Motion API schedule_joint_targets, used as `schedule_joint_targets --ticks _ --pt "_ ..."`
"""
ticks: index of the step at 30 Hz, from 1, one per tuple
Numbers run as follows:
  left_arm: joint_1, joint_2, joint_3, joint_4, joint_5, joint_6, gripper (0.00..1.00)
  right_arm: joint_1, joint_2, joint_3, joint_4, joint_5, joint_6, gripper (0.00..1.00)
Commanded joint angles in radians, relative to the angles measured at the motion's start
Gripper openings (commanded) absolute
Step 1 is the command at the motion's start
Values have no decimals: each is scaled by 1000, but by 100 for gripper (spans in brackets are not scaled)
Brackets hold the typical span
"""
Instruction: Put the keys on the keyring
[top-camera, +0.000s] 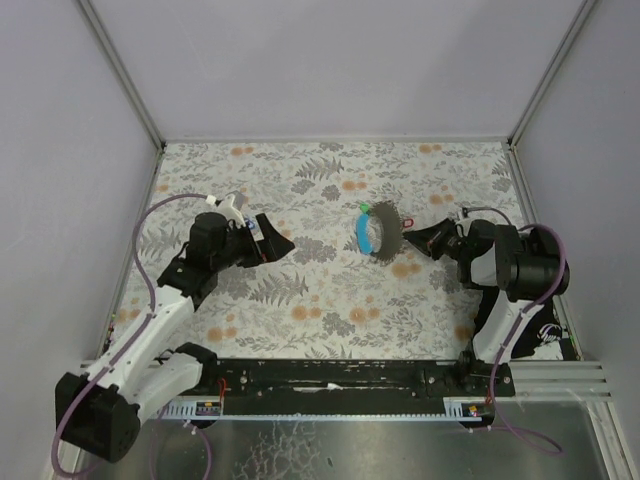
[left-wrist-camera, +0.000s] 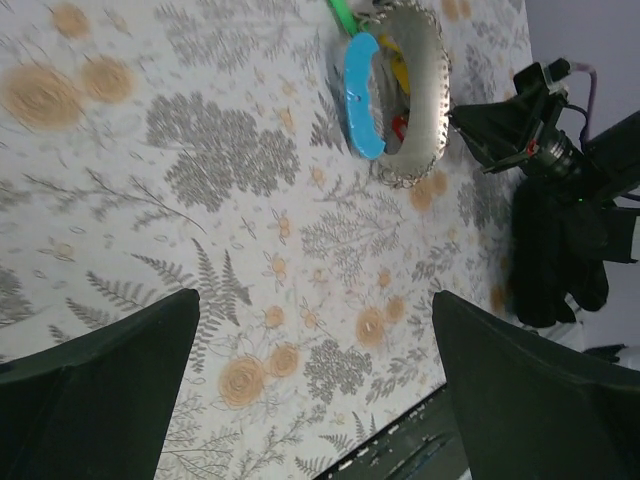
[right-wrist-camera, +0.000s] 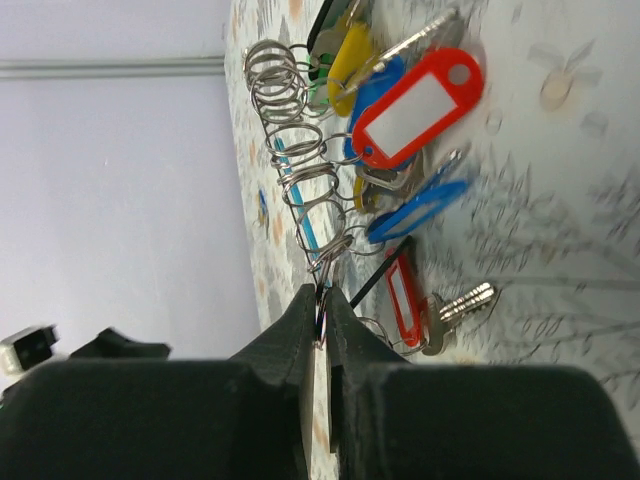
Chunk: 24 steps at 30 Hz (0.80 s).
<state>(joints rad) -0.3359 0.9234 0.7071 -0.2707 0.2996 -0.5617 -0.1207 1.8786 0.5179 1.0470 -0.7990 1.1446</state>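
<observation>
The keyring bunch (top-camera: 381, 231) lies on the floral cloth right of centre, with a light-blue curved strap (top-camera: 361, 233) and a grey band. My right gripper (top-camera: 418, 240) is at its right edge, shut on a thin silvery ring (right-wrist-camera: 322, 300). In the right wrist view a chain of metal rings (right-wrist-camera: 290, 150) leads up from the jaws. Keys lie beside it: a red tag (right-wrist-camera: 415, 105), a yellow head (right-wrist-camera: 350, 55), a blue loop (right-wrist-camera: 420, 205) and a bare silver key (right-wrist-camera: 460, 300). My left gripper (top-camera: 278, 246) is open and empty, well left of the bunch (left-wrist-camera: 400, 90).
Grey walls enclose the cloth on three sides (top-camera: 330, 60). A black rail (top-camera: 330, 380) runs along the near edge between the arm bases. A purple cable (top-camera: 150, 260) loops off the left arm.
</observation>
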Motion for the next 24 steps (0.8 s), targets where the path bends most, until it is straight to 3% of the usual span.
schedule_joint_targets --ticks 1,6,10,14,20,24 --pt "-41 53 -100 257 126 -144 100 43 8 -67 340 -46 165 0" --pt "-103 173 -216 508 159 -283 100 101 105 -118 586 -36 317 0" --pt "-148 264 -225 579 140 -302 99 138 128 -140 578 -27 291 1" --pt "-164 312 -225 591 124 -296 98 150 46 -158 346 -19 130 8" --pt "-166 327 -244 577 86 -277 98 167 -162 -130 -231 46 -199 16" --pt "-166 344 -248 577 84 -271 98 167 -211 -109 -394 64 -304 24"
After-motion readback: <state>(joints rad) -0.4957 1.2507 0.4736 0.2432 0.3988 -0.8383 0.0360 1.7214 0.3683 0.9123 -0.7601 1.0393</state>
